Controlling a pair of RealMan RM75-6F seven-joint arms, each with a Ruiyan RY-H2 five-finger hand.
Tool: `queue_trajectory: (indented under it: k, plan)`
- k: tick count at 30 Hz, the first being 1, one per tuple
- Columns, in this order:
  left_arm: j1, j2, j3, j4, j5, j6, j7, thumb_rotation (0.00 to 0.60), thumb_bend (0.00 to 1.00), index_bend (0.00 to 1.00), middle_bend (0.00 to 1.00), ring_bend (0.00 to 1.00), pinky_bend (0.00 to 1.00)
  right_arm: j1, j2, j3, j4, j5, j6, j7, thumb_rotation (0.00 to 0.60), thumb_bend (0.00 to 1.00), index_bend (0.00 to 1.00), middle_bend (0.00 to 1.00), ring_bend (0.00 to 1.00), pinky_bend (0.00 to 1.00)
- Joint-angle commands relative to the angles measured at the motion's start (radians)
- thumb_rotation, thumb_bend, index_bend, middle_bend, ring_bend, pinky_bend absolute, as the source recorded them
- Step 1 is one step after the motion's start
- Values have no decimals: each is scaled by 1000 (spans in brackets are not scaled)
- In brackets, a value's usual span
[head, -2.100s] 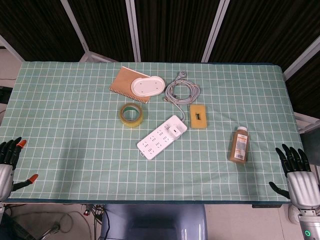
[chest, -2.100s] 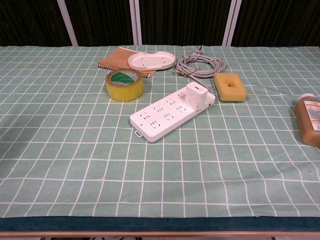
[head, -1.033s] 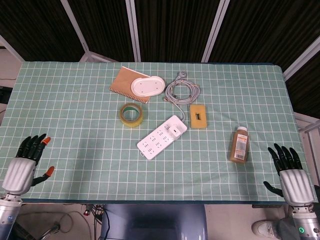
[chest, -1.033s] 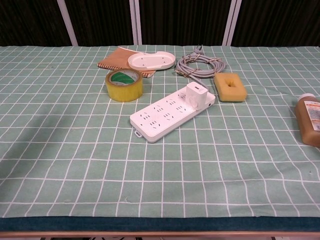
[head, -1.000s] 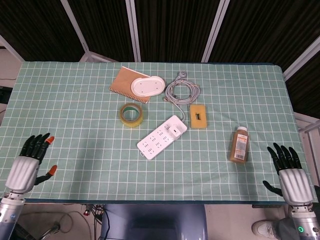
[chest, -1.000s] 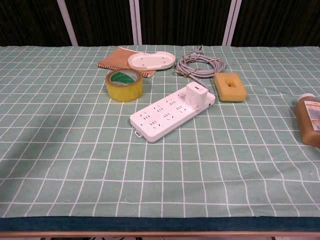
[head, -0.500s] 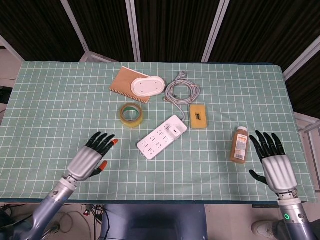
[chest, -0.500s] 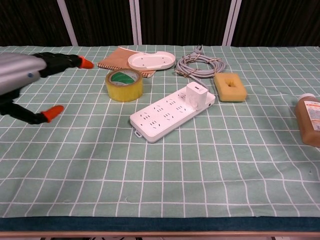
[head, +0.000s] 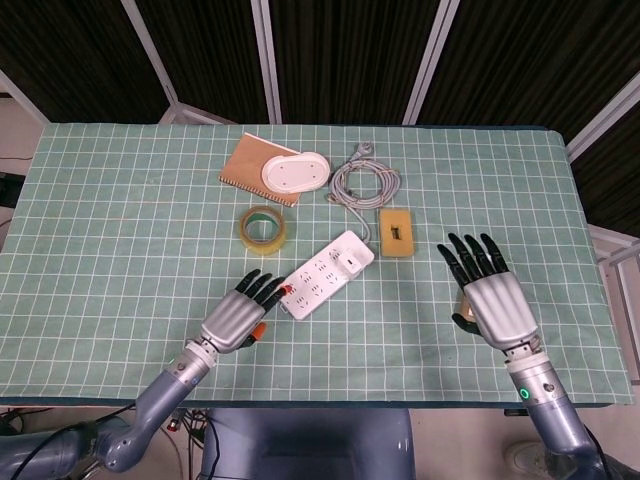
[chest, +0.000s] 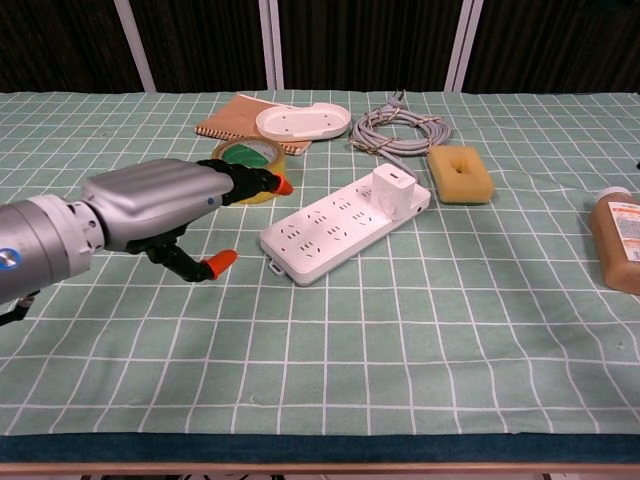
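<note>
So right now I've got the left hand out over the green checked bench, fingers stretched forward and spread, nothing in them. The tips sit just beside the near end of the white power strip, and from the head view I honestly can't tell if they're touching it or a hair short. The strip lies diagonally mid-bench with a white charger block plugged into its far end. In the chest view the thumb hangs lower, apart from the rest, orange tip showing. The roll of yellow tape is just behind that hand. My right hand is flat and open too, fingers fanned, holding nothing. It hovers over the brown bottle, which lies on its side near the right edge of the bench, and it hides most of the bottle from the head camera. Further back there's a yellow sponge, a coiled grey cable, and a white oval tray sitting on a brown notebook.
</note>
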Motion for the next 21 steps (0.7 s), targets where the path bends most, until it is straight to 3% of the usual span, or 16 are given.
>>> queue_trajectory:
  k: [1,10,21]
  plan:
    - [-26,-35,1,33,-35,-23,22,600,475,74,28,0,59,47,-23,30,-13,47,-47,-52,600,165,0,0,0,0]
    - [-72,-103,22,104,-99,-32,28,600,475,97,43,0,64,167,-94,70,-11,173,-113,-201,600,165,0,0,0,6]
    - [-97,-135,54,145,-110,-18,-2,600,474,104,50,0,73,307,-181,73,69,252,-195,-285,600,164,0,17,31,96]
